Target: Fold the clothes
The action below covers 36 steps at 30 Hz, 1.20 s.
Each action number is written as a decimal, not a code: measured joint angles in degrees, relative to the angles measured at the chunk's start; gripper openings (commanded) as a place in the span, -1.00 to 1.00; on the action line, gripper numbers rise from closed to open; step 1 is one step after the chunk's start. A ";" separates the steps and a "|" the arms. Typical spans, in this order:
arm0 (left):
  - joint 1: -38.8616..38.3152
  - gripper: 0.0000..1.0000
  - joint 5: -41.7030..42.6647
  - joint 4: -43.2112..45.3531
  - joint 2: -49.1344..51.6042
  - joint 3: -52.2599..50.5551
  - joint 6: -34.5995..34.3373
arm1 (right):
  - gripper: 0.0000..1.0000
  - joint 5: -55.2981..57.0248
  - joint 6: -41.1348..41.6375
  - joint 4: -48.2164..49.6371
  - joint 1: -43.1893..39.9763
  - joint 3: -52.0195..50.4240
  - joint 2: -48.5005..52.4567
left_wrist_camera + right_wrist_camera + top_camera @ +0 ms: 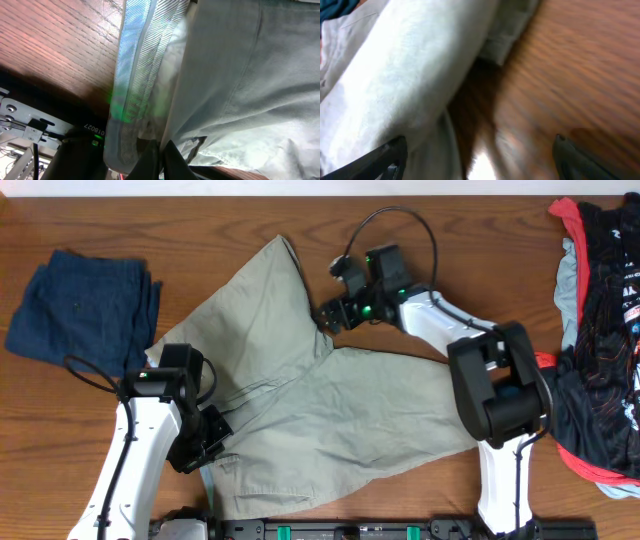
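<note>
Your left arm [140,450] rises from the near edge, and the left gripper [206,444] is pinched closed on the khaki shorts [300,380]. Your right arm [440,320] bends leftward, and the right gripper [480,160] has its fingers spread wide.

Your right gripper [480,152] is spread wide: one fingertip [387,156] sits low beside the shorts [410,75], the other over bare table [570,65]. A thick pale fold runs diagonally down the left, all blurred.

3 cams: 1 top, 2 wrist.
Top looks straight down on whole table [300,210]; wrist cams v. close, all see the shorts [290,370].
</note>
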 measured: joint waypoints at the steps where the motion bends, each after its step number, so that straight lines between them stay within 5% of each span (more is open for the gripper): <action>1: 0.00 -0.88 -0.09 0.02 0.00 0.00 0.00 | 0.83 -0.28 0.07 0.20 0.57 0.00 0.04; 5: 0.00 -0.88 -0.28 0.50 -0.02 0.00 0.00 | 0.74 -1.20 0.11 0.44 2.80 0.00 0.04; 9: 0.00 -0.88 -0.31 0.72 -0.02 0.00 0.00 | 0.14 -3.26 0.28 1.90 5.22 0.00 0.11; 12: 0.00 -0.88 -0.35 1.01 -0.02 0.00 0.00 | 0.08 -3.85 1.70 3.39 7.08 0.00 0.13; 14: 0.00 -0.88 -0.48 1.05 -0.02 0.00 0.00 | -0.24 -3.76 2.25 3.85 7.85 0.00 0.13; 16: 0.00 -0.88 -0.48 1.05 0.00 0.00 0.00 | -0.86 -3.23 2.89 3.96 8.52 0.00 0.13; 17: 0.00 -0.88 -0.50 1.07 0.00 0.00 0.00 | -0.98 -2.67 3.52 3.93 8.83 0.00 0.13; 24: 0.00 -0.88 -0.50 1.07 -0.02 0.00 -0.02 | -0.88 1.77 5.27 5.62 8.70 0.02 0.13; 26: 0.00 -0.88 -0.50 1.09 0.00 0.00 -0.02 | -0.05 3.19 6.32 5.92 8.20 0.22 0.15; 36: 0.00 -0.88 -0.50 1.70 -0.02 0.00 -0.02 | -0.18 12.13 7.08 5.09 2.69 2.97 0.33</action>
